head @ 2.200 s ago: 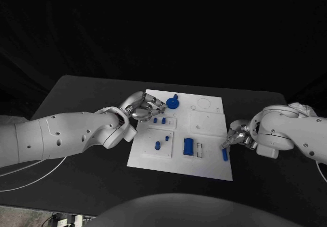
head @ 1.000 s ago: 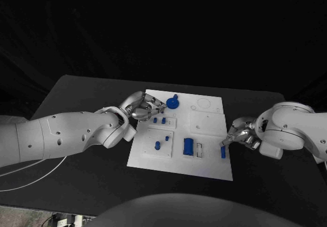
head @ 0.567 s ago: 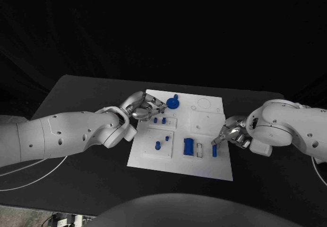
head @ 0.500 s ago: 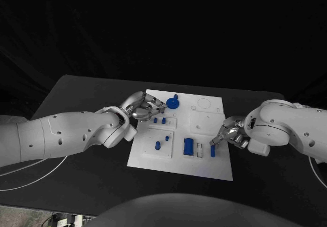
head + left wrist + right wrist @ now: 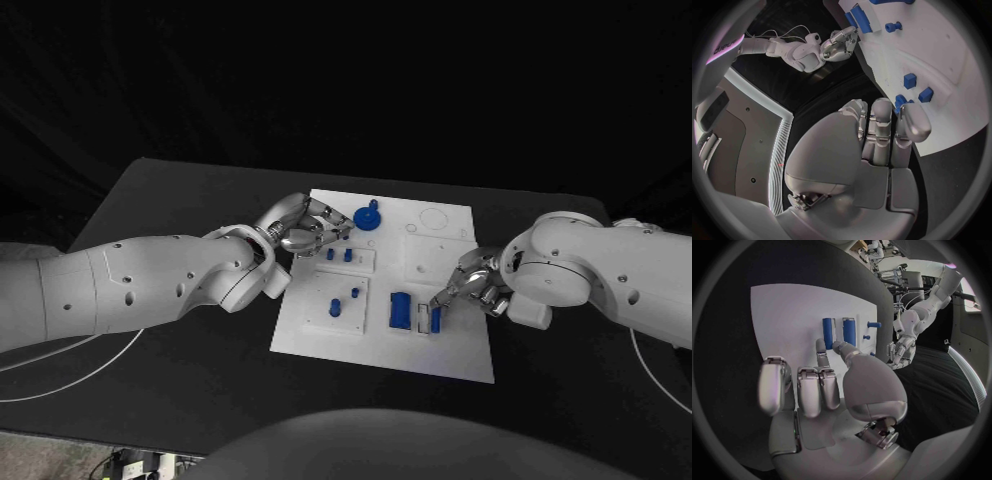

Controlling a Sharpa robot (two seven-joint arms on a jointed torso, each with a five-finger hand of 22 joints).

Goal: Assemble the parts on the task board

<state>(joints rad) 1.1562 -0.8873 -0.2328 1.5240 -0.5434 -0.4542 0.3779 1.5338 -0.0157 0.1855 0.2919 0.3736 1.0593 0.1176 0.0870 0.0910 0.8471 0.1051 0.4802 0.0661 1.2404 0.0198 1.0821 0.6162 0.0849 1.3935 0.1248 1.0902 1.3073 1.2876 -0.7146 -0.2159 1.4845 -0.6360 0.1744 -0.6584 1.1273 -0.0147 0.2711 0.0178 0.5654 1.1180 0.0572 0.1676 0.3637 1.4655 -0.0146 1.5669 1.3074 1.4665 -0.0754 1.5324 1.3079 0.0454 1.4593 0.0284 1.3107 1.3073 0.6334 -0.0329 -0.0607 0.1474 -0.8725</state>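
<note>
While the left hand [image 5: 306,232] rests curled at the white plastic task board [image 5: 433,258], the right hand [image 5: 464,283] apparently pinches a slim blue bar [image 5: 434,319] beside the blue block [image 5: 400,311], needing a straight press into its slot.

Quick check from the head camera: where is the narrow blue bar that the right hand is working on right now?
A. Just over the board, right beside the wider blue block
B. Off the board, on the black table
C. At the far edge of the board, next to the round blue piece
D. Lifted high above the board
A: the narrow blue bar is held just over the task board just beside the wider blue block, at the fingertips of the right hand.
</note>
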